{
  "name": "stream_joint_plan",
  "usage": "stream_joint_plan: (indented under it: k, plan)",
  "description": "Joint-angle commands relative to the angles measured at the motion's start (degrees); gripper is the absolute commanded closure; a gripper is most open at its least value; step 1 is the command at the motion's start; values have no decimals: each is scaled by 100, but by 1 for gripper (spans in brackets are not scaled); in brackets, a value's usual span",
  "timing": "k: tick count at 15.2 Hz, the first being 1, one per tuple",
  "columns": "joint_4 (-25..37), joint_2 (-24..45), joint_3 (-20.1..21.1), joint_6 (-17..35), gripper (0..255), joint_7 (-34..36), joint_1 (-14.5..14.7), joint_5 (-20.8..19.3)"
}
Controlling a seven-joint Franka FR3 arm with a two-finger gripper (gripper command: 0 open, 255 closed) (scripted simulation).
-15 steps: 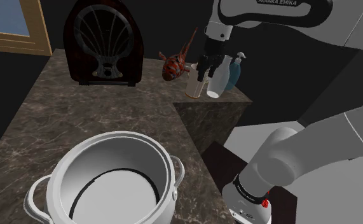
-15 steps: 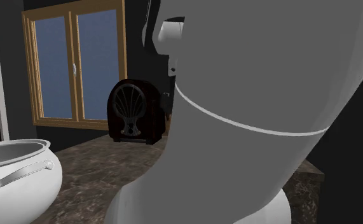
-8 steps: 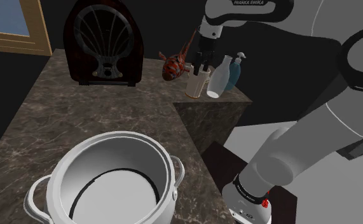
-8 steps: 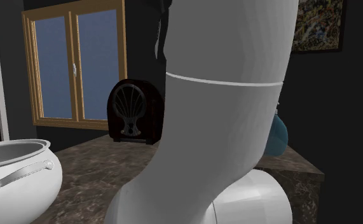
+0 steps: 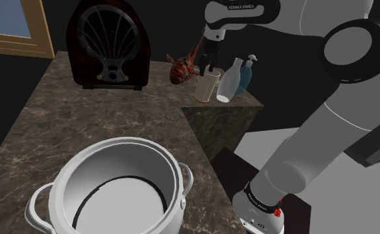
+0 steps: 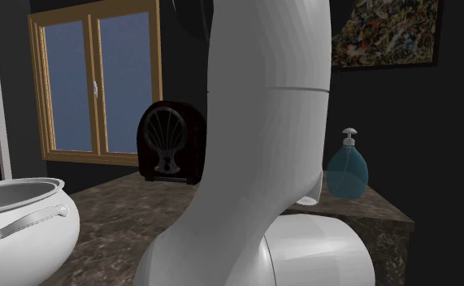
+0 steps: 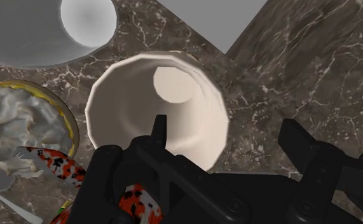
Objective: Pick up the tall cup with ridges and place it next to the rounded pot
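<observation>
The tall cream cup (image 5: pixel 207 86) stands upright at the far end of the marble counter (image 5: pixel 102 123), between a red fish figurine and a white bottle. My black gripper (image 5: pixel 207 64) hangs just above its rim, open and holding nothing. In the wrist view I look down into the cup (image 7: pixel 154 105). One fingertip (image 7: pixel 159 126) is over its mouth and the other (image 7: pixel 293 135) over bare counter, with the cup's rim between them. The rounded white pot (image 5: pixel 115 189) with two handles sits at the counter's near end, and its side and one handle appear in the second exterior view (image 6: pixel 19 219).
A red fish figurine (image 5: pixel 182 68), a white bottle (image 5: pixel 229 81) and a blue soap dispenser (image 5: pixel 245 74) crowd the cup. A dark arched radio (image 5: pixel 108 46) stands at the back. The counter drops off just past the bottles. The arm (image 6: pixel 262 146) blocks the middle of the second exterior view.
The gripper has shifted towards the shoulder view's left, from over the white bottle to over the cup. The arm swung aside in the second exterior view, uncovering the soap dispenser. The fingers stayed open.
</observation>
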Motion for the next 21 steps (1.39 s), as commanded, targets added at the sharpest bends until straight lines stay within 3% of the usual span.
stream_joint_plan:
  k: [1,4,12,13,21]
  plan:
    - [-122,10,-13,137,0,-13,-11,-7]
    - [-388,18,-27,412,0,-9,-22,-14]
    - [-388,18,-27,411,0,-9,-22,-14]
    - [-388,18,-27,411,255,-9,-22,-14]
    - [-386,17,-25,409,255,-7,-21,-13]
